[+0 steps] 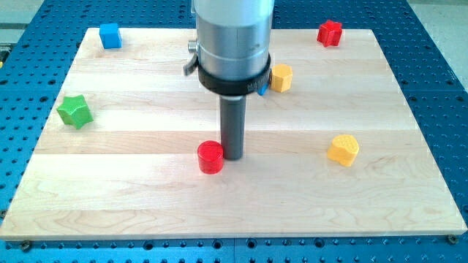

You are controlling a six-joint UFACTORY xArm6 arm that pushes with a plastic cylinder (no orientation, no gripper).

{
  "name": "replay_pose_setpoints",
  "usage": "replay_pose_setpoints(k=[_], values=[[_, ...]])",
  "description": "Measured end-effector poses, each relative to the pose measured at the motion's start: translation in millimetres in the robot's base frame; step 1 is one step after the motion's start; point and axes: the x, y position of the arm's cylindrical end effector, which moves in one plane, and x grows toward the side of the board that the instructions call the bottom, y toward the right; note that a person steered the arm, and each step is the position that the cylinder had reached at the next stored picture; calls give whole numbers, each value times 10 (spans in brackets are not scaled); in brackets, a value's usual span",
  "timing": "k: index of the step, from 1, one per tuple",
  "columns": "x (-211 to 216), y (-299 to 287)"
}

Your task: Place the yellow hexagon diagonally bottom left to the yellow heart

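The yellow hexagon [281, 77] lies in the upper middle of the wooden board [131, 204], just right of the arm's grey body. The yellow heart [343, 149] lies lower and further to the view's right, so the hexagon is up and left of it. My tip [233, 157] rests on the board near the centre, touching or almost touching the right side of a red cylinder [210, 156]. The tip is well down and left of the hexagon and far left of the heart.
A blue cube [110, 34] sits at the top left corner, a red star [330, 32] at the top right, and a green star [74, 111] at the left edge. A small blue piece [260, 92] peeks out from behind the arm's body.
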Motion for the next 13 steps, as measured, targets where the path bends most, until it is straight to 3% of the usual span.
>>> replay_pose_setpoints(k=[2, 3, 6, 9, 10, 11, 12, 13], values=[[-207, -73], [163, 21], [0, 623], [-271, -352], [-552, 473], [-1189, 1394], [-1679, 1657], [-1985, 1443]])
